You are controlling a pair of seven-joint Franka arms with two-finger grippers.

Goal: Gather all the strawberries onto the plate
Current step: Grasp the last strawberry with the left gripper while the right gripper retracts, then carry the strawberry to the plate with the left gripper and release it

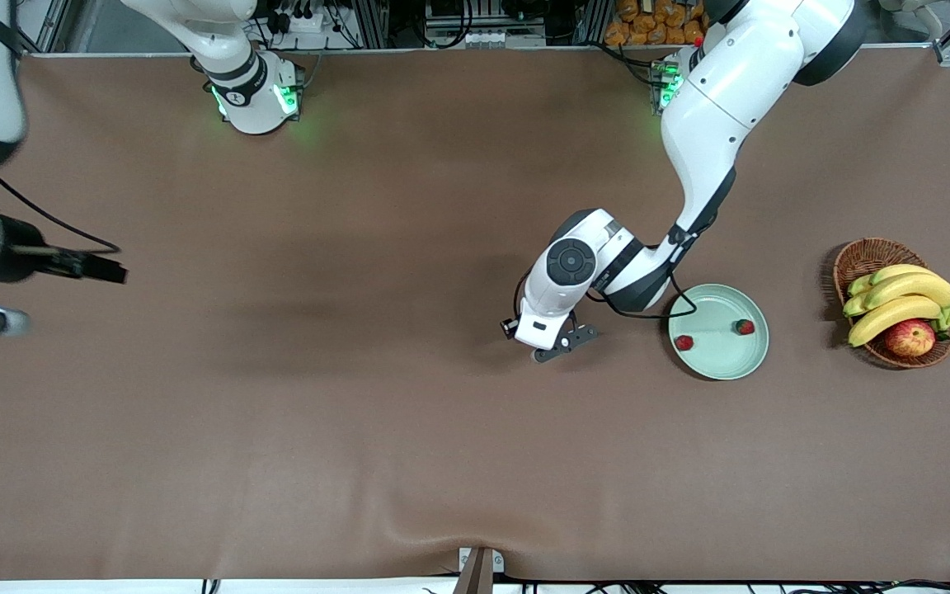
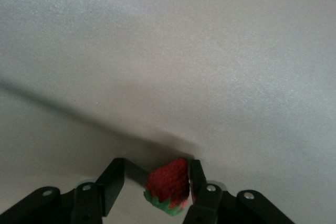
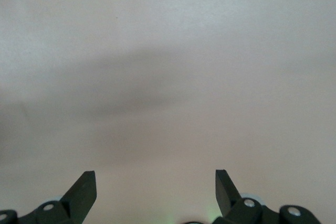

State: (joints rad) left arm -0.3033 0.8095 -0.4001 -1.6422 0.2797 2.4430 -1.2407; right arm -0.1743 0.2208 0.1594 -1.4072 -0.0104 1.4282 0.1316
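The pale mint-green plate (image 1: 721, 365) lies toward the left arm's end of the table and holds two strawberries (image 1: 684, 341) (image 1: 744, 327). My left gripper (image 1: 562, 342) is low over the table beside the plate, toward the right arm's end. In the left wrist view its jaws (image 2: 156, 165) stand open around the third strawberry (image 2: 169, 184). One finger (image 2: 197, 174) touches the berry and the other stands apart from it. This berry is hidden in the front view. My right gripper (image 1: 108, 269) is moving, open and empty over bare table at the right arm's end (image 3: 155, 174).
A brown wicker basket (image 1: 861, 256) with bananas (image 1: 904, 297) and a red-yellow apple (image 1: 910, 337) stands beside the plate at the left arm's end. A black cable (image 1: 648, 313) hangs from the left arm over the plate's rim.
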